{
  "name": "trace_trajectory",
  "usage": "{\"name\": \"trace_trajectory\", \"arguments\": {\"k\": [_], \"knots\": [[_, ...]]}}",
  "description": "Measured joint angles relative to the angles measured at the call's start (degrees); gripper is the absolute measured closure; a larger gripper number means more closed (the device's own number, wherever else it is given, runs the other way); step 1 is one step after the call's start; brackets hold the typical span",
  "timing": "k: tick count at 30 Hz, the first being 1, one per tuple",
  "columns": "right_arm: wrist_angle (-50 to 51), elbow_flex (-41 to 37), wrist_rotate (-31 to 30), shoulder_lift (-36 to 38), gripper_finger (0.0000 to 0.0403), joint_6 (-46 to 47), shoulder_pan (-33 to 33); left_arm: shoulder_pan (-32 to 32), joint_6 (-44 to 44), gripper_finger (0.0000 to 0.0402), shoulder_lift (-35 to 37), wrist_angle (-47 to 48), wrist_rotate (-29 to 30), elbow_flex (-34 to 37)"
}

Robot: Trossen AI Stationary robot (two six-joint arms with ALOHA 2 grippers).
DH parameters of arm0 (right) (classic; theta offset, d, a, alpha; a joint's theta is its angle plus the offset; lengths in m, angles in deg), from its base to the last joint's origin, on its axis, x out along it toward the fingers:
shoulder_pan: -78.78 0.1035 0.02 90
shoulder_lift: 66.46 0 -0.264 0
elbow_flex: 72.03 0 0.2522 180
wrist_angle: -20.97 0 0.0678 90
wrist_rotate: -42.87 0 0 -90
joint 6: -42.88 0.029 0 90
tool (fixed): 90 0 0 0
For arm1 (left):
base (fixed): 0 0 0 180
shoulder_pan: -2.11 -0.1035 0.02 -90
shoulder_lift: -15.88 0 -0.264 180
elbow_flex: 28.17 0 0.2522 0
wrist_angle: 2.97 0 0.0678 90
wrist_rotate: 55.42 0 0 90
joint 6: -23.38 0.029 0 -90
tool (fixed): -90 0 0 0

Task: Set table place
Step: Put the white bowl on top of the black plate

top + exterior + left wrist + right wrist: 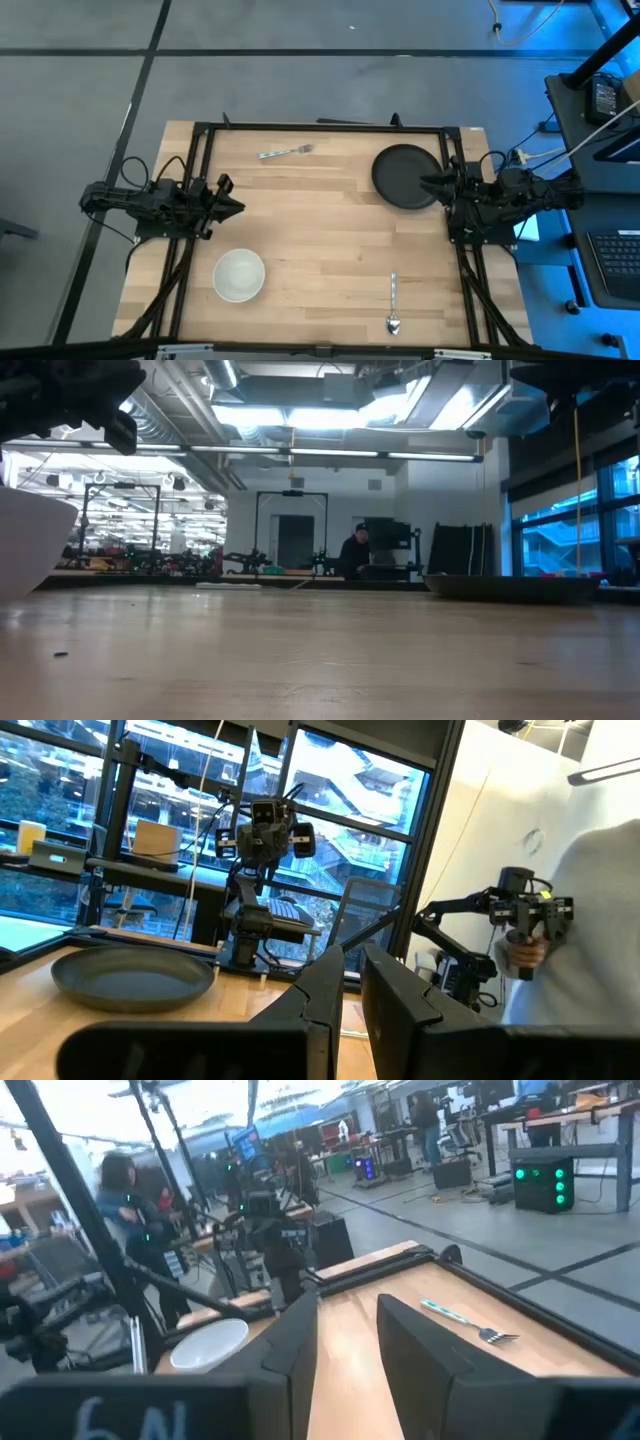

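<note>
The black plate point(400, 172) lies flat on the table point(330, 230) at its far right; it also shows in the left wrist view as plate point(130, 978). The white bowl point(239, 275) stands near the near left. The fork point(285, 152) lies by the far edge, and the spoon point(393, 305) lies near the near edge, right of the middle. My left gripper point(240, 208) hovers at the left side with a narrow gap between its fingers point(385, 1005). My right gripper point(425, 183) hangs open above the plate's right rim and touches nothing.
Black frame rails point(320, 127) run along the table's far and side edges. The wide middle of the tabletop lies bare between the arms. Beyond the table a person point(590, 920) in white holds a gripper device, and another person point(120, 1190) stands behind the left arm.
</note>
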Motion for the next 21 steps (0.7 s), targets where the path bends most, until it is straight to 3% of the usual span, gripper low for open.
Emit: {"name": "trace_trajectory", "arguments": {"k": [12,21], "knots": [[0.48,0.00,-1.55,0.00,0.0295,2.63,0.00,-0.01,3.07,0.0369,-0.02,-0.10,3.33,-0.01],[-0.74,0.00,-1.55,0.00,0.0295,2.83,0.02,-0.01,0.16,0.0369,-0.03,-1.13,7.03,0.01]]}}
